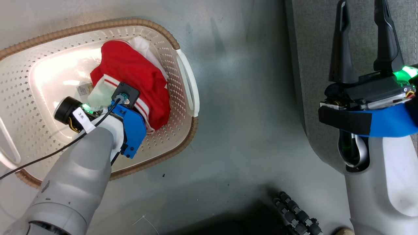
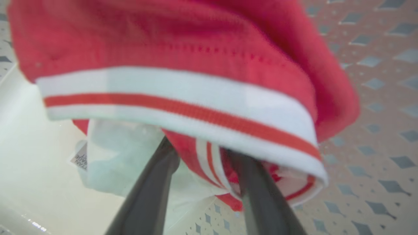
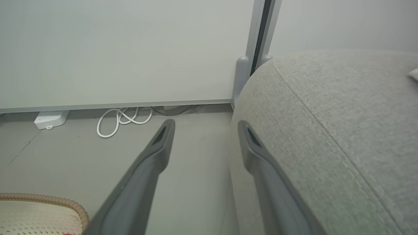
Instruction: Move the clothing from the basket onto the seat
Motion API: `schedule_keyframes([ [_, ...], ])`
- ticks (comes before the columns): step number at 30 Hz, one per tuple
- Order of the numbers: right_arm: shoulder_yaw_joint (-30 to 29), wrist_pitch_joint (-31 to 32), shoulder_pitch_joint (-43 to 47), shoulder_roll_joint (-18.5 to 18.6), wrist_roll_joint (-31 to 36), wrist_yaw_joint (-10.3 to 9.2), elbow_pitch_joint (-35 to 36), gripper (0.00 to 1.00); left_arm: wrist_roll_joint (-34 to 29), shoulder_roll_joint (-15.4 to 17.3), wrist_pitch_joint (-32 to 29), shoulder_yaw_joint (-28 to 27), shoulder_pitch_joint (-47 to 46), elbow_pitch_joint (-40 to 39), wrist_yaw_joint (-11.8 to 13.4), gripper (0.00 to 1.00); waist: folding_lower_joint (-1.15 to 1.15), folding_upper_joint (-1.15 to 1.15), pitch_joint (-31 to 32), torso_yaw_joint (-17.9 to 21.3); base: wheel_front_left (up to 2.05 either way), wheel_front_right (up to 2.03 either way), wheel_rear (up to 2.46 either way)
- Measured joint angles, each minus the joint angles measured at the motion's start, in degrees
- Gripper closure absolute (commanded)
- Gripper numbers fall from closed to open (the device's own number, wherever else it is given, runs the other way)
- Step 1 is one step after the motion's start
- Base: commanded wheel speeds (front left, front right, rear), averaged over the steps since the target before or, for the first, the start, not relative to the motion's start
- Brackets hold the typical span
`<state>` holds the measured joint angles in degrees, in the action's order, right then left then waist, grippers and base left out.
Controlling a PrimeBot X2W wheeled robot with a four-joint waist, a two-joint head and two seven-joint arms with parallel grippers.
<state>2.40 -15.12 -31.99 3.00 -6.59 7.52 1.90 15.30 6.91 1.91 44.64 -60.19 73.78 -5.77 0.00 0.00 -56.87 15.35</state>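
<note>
The red clothing (image 1: 134,71), with white stripe bands and pale lining, lies bunched in the right half of the cream basket (image 1: 147,24). My left arm's blue wrist (image 1: 130,127) reaches down into the basket onto the pile. In the left wrist view my left gripper (image 2: 202,150) has both fingers pushed under a striped hem (image 2: 183,107), with a red fold between them. Their tips are hidden by cloth. My right gripper (image 1: 361,6) stands open with nothing in it over the edge of the grey seat (image 1: 313,65). The right gripper (image 3: 205,125) points past the seat's rounded side (image 3: 326,130).
Grey floor (image 1: 248,98) separates the basket from the seat. A white cable (image 3: 120,119) and a small white box (image 3: 50,119) lie by the wall panel. The basket's brown rim (image 3: 42,197) shows low in the right wrist view. A black ridged part of my base (image 1: 294,212) sits near the bottom.
</note>
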Motion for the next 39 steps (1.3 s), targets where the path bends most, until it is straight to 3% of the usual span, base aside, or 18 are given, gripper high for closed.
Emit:
schedule_keyframes([
  [10, -0.5, 0.0, 0.0, 0.0, 0.1, 0.00, -0.2, 0.00, 1.4, -0.4, 0.5, 0.5, 0.5, 0.1, -0.5, 1.00, 0.00, 0.00, 1.7, -0.9, 0.00, 0.00, 0.00],
  [19, -0.7, 0.0, 0.1, 0.0, 0.9, 0.00, -1.0, 0.00, 3.8, -2.6, 4.9, 0.4, 1.6, 0.0, -1.4, 1.00, 0.00, 0.00, 5.6, -2.9, 0.00, 0.00, 0.00],
  [30, -1.4, 0.0, 2.2, 0.1, 1.5, 0.00, -3.1, 0.00, 7.3, -3.9, 10.7, 1.5, 4.4, -2.2, -1.5, 1.00, 0.00, 0.00, 12.8, -6.0, 0.00, 0.00, 0.00],
  [39, -1.7, 0.0, 5.3, 1.2, 1.5, 0.00, -5.0, 0.00, 11.9, -4.1, 12.9, 2.8, 8.3, -8.9, -1.5, 1.00, -0.01, 0.00, 20.3, -8.6, 0.00, 0.00, 0.00],
])
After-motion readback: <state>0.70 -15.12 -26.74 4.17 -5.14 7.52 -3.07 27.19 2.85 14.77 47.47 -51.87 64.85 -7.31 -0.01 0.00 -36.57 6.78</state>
